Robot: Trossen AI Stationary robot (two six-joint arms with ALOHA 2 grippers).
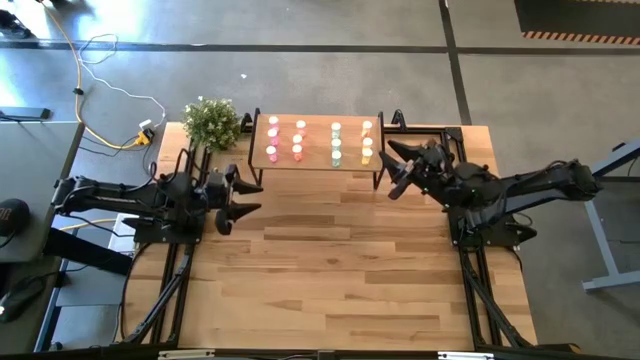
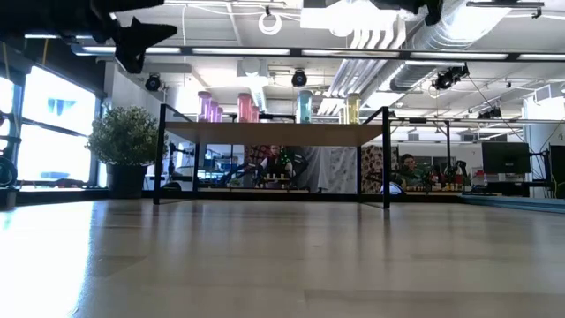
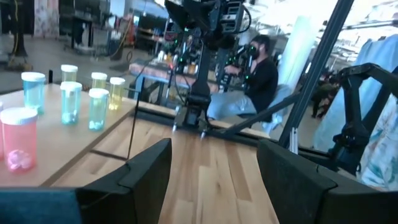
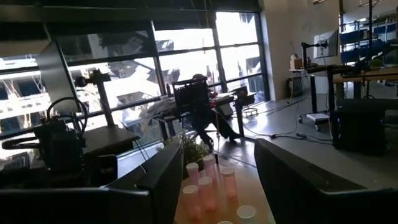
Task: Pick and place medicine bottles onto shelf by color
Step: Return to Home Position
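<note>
The shelf (image 1: 318,162) is a light-wood board on black legs at the table's far side, seen edge-on in the low view (image 2: 274,134). The medicine bottles stand upright on it in four columns: pink (image 1: 272,140), red-orange (image 1: 298,140), pale green (image 1: 336,142) and yellow (image 1: 367,142). My left gripper (image 1: 255,197) hangs open in the air off the shelf's left near corner, and its wrist view shows the green and yellow bottles (image 3: 69,102). My right gripper (image 1: 388,170) is open beside the shelf's right end, looking along the pink and red-orange bottles (image 4: 208,180). Neither holds anything.
A small potted plant (image 1: 212,122) stands at the shelf's left far corner. The wooden tabletop (image 1: 330,270) stretches bare toward the near edge. Black arm frames run along both sides. People sit in the room beyond the table (image 3: 255,71).
</note>
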